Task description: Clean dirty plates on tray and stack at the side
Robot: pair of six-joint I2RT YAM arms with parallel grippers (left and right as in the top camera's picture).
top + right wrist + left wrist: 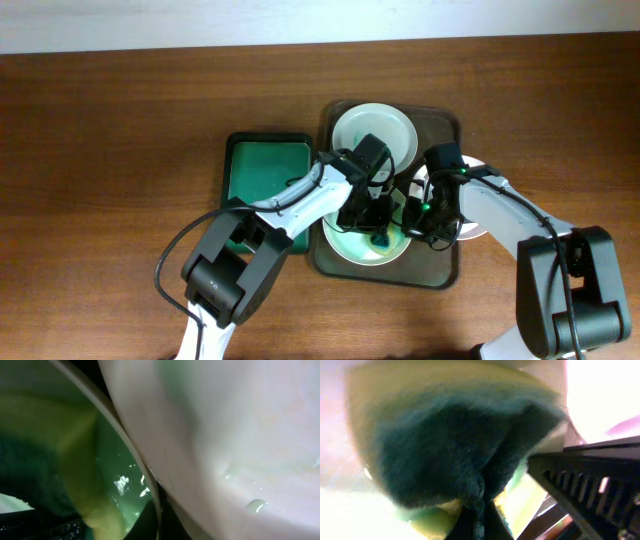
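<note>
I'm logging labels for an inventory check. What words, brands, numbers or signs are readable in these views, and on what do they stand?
None: no readable text in any view.
From overhead, the plates, the tray and the green container show no lettering or signs.
Both wrist views are blurred close-ups, of the sponge and of plate surfaces; no marks show there.

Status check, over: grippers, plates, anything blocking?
Left gripper shut on sponge, pressed on front plate. Right gripper low beside it, grip unclear. Both arms crowd the tray.
</note>
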